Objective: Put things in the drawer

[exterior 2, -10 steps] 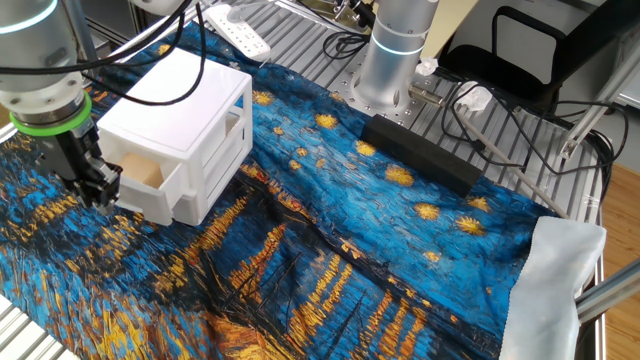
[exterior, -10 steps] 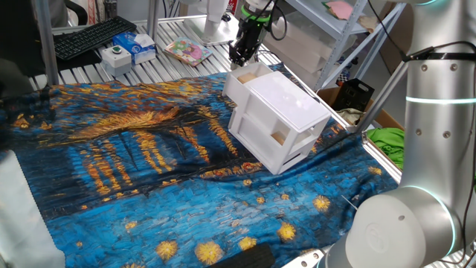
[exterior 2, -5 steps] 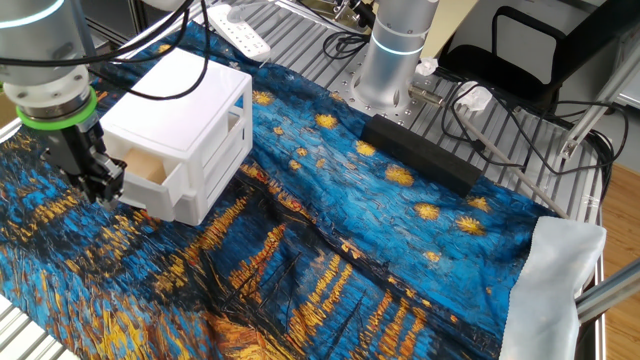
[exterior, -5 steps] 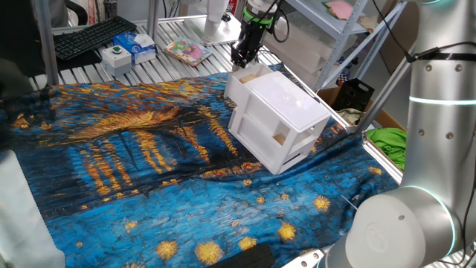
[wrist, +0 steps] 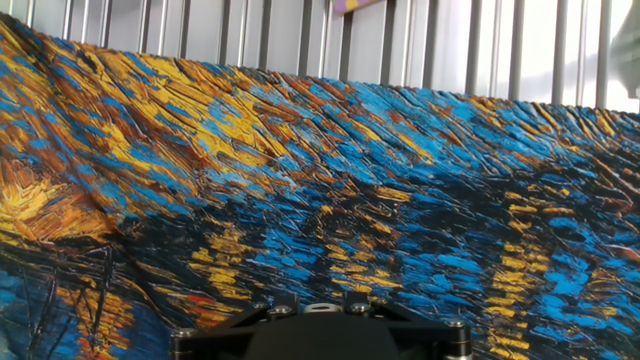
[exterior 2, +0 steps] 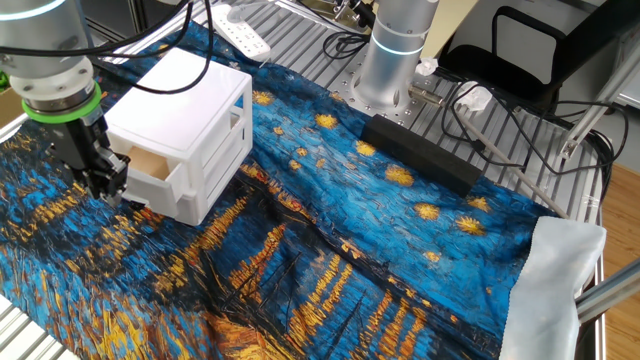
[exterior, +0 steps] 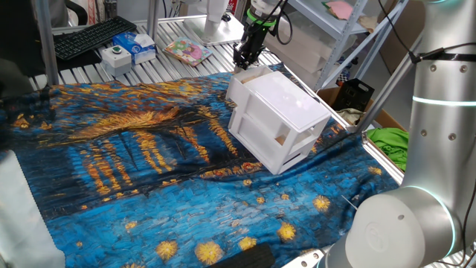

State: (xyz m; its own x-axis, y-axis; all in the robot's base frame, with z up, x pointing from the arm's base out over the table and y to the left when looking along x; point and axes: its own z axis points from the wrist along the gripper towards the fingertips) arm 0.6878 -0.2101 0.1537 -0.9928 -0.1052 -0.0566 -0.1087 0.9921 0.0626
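The small white cabinet (exterior: 286, 104) (exterior 2: 185, 95) stands on the painted cloth. Its upper drawer (exterior: 245, 78) (exterior 2: 165, 190) sticks out a little, and the tan block (exterior 2: 148, 166) lies inside it. My gripper (exterior: 240, 61) (exterior 2: 112, 186) hangs right at the drawer's front panel, fingers pointing down at the cloth, with no thing between them. The dark fingers look close together, but whether a gap remains does not show. In the hand view the gripper's black base (wrist: 310, 335) and the cloth (wrist: 320, 180) appear.
Behind the cloth lie a keyboard (exterior: 93, 36), a white button box (exterior: 117, 54), a blue box (exterior: 140, 43) and a colourful booklet (exterior: 186, 50). A black bar (exterior 2: 420, 152), a power strip (exterior 2: 240, 30) and the arm's base (exterior 2: 395, 60) are on the far side.
My gripper has shifted a little toward the cabinet, and the upper drawer now sticks out slightly less than before.
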